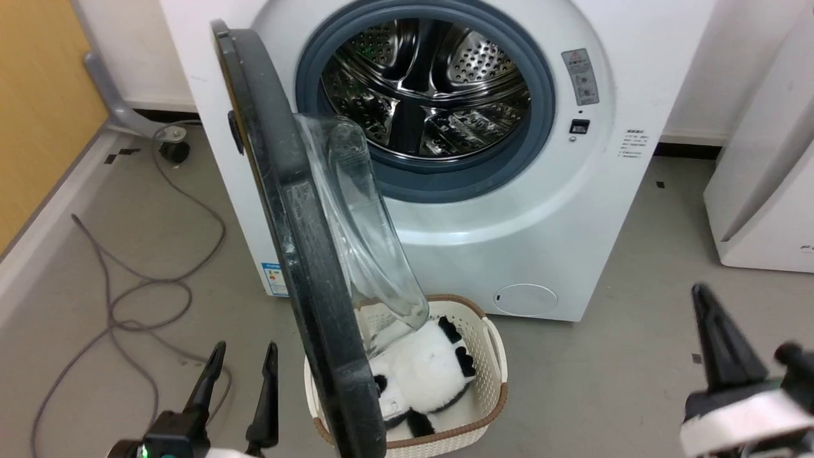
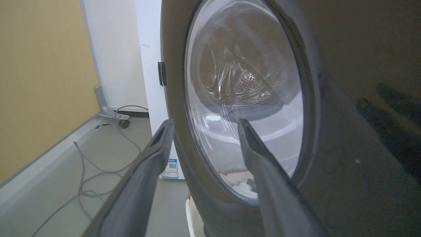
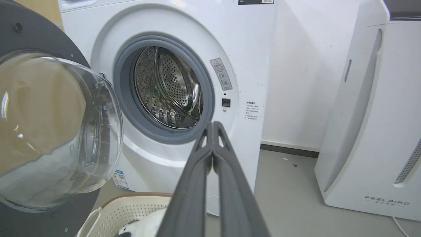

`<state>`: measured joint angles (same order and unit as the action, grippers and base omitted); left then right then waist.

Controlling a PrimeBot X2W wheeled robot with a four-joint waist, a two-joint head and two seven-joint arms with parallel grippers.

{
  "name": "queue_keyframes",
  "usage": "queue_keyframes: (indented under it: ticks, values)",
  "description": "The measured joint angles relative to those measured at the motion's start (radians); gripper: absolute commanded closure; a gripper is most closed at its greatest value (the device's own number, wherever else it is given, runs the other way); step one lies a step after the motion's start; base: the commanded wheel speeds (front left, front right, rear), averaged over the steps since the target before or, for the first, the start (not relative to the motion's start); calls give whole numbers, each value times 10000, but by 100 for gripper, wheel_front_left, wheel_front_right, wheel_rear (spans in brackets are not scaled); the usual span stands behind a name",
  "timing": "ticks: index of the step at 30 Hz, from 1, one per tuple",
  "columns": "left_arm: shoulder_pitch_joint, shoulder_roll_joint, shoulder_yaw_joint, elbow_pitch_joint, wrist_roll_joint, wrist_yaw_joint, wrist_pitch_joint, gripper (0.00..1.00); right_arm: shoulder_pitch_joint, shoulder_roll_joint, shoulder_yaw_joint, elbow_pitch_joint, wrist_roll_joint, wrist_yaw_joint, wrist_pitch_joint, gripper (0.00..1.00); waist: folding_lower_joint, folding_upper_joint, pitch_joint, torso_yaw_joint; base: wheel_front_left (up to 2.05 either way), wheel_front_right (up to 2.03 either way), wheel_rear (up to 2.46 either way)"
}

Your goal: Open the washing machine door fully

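Note:
The washing machine door [image 1: 299, 242] stands swung out from the white washer [image 1: 572, 210], its black rim edge-on to me and its clear glass bowl [image 1: 362, 235] bulging to the right. My left gripper [image 1: 245, 348] is open, low and just left of the door's outer face, with nothing between its fingers. From the left wrist, the open left gripper [image 2: 205, 122] points at the door's glossy outer face [image 2: 345, 148]. My right gripper [image 1: 701, 296] is shut and empty at the lower right, far from the door. The right wrist view has that gripper [image 3: 210, 124] before the drum, the door's bowl [image 3: 49, 131] at left.
A cream basket [image 1: 489, 343] with a black-and-white plush toy [image 1: 426, 369] sits on the floor under the door, in front of the washer. Grey cables [image 1: 127, 299] trail over the floor at left by a yellow wall [image 1: 38, 95]. A white appliance [image 1: 763, 191] stands at right.

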<state>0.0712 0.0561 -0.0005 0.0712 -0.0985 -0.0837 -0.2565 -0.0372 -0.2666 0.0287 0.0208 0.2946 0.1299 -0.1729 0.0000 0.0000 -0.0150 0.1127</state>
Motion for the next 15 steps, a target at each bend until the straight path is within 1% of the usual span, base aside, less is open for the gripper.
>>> queue_keyframes:
  ticks: [3, 4, 5, 6, 10, 15]
  values:
    - [276, -6, 69, -31, 0, -50, 0, 0, 551, 763, -355, -42, -752, 2, -291, 100, 0, 0, 3, -88, 0, 0, 0]
    - [345, -8, 82, -35, 0, -77, 0, 0, 686, 1020, -435, -65, -849, 2, -368, 96, 0, 0, 18, -108, 0, 0, 0]
    - [383, -8, 86, -42, 0, -79, 0, 0, 805, 1235, -537, -84, -959, 2, -426, 59, 0, 0, 30, -125, 0, 0, 0]
    - [397, -12, 77, -52, 2, -88, 0, 0, 922, 1400, -640, -88, -1043, 2, -479, 0, 0, 0, 43, -138, 0, 0, 0]
    - [428, -21, 10, -92, 29, -142, 0, 0, 1282, 1697, -717, -29, -1417, 2, -594, 0, 0, 0, 86, -143, 0, 0, 0]
    - [429, -31, -96, -102, 69, -215, 0, 0, 1555, 1837, -907, 146, -1528, 2, -736, 0, 0, 0, 105, -89, 0, 0, 0]
